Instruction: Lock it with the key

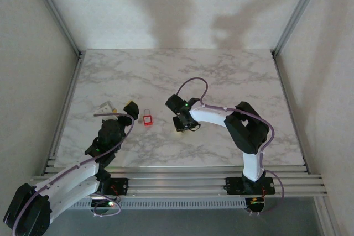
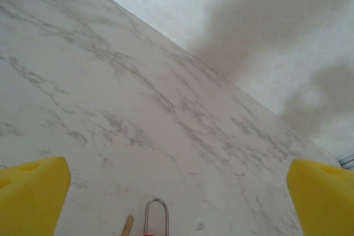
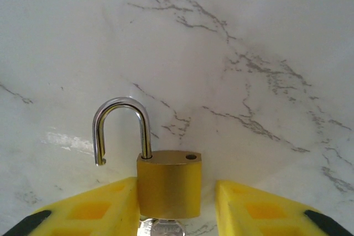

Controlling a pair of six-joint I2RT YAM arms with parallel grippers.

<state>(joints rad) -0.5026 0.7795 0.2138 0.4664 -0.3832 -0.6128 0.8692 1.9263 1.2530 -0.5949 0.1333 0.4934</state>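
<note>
Right wrist view gives you the brass padlock (image 3: 168,183) lying flat on the marble table (image 3: 265,53); its long axis runs straight away from the camera, body near, shackle (image 3: 119,122) pointing away. The shackle stands unlatched and swung to the left; its free end hangs clear of the body, and the round hole (image 3: 191,157) at the body's top right is uncovered. A silver piece (image 3: 156,226) shows at the body's near end; you cannot tell whether it is the key. Your right gripper (image 3: 176,192) straddles the body with its jaws partly apart; the left yellow finger (image 3: 105,205) sits at or against the brass, the other stands off with a strip of marble showing between, so the lock is not clamped. Top external view puts this gripper near the table's middle, well away from every edge, with wide marble beyond it toward the far wall; a red padlock (image 1: 147,119) lies between the two arms' tips, nearer the left one. Left wrist view shows your left gripper (image 2: 177,192) spread wide and holding nothing; the red padlock's steel loop (image 2: 156,214) pokes in at the bottom edge, pointing away; this gripper works closer to the left side rail (image 1: 63,114).
</note>
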